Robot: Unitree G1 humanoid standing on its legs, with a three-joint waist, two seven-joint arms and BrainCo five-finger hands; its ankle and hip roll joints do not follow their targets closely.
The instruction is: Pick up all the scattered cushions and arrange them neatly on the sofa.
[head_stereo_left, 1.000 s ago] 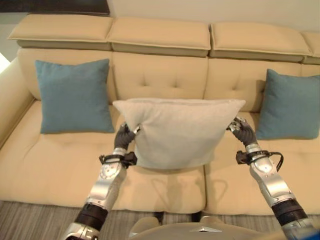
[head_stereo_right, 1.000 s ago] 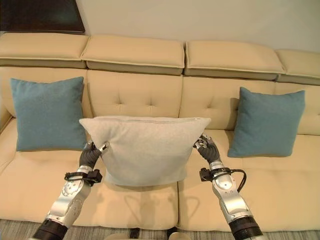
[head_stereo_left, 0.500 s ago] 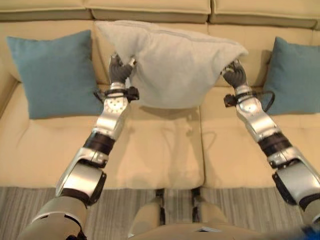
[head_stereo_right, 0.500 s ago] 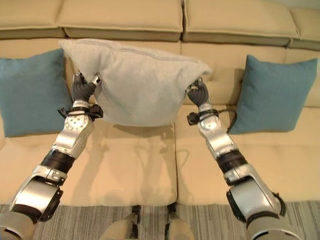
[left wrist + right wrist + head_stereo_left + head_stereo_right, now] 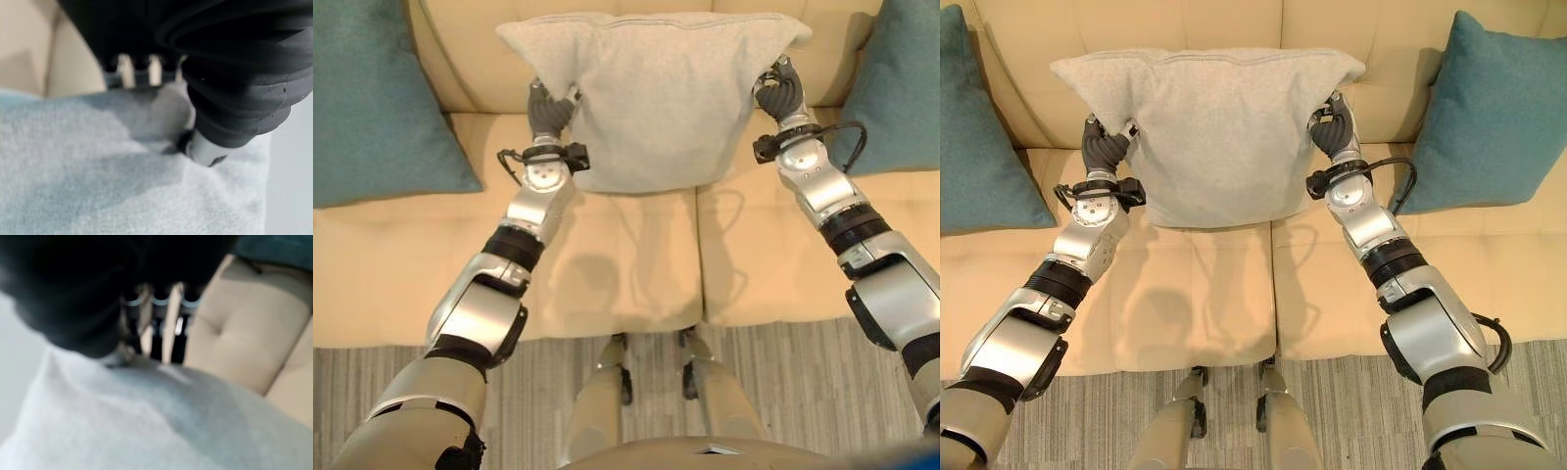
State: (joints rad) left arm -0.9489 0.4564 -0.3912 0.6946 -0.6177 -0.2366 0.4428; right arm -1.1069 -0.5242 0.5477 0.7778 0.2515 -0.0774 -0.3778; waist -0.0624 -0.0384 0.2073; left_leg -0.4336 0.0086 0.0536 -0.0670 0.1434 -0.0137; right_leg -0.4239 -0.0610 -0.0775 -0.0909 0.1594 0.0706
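Note:
A pale grey cushion [image 5: 664,98] hangs upright over the middle of the beige sofa [image 5: 617,264], its lower edge just above the seat and its back near the backrest. My left hand [image 5: 546,110] pinches its left side below the upper corner. On the opposite side my right hand [image 5: 779,93] grips below the right corner. The left wrist view shows the thumb [image 5: 203,147] pressed into the grey cloth [image 5: 98,176]. In the right wrist view curled fingers [image 5: 156,328] hold the cloth [image 5: 146,421]. Two teal cushions lean on the backrest, one at the left [image 5: 372,98] and one at the right [image 5: 1494,113].
The sofa's seat front [image 5: 607,328] meets a grey striped carpet [image 5: 558,392] at the bottom of the eye views. Bare seat [image 5: 1205,284] lies below the held cushion, between the two teal ones.
The camera has tipped further down and moved closer to the sofa. Both arms have stretched forward and carried the grey cushion towards the backrest.

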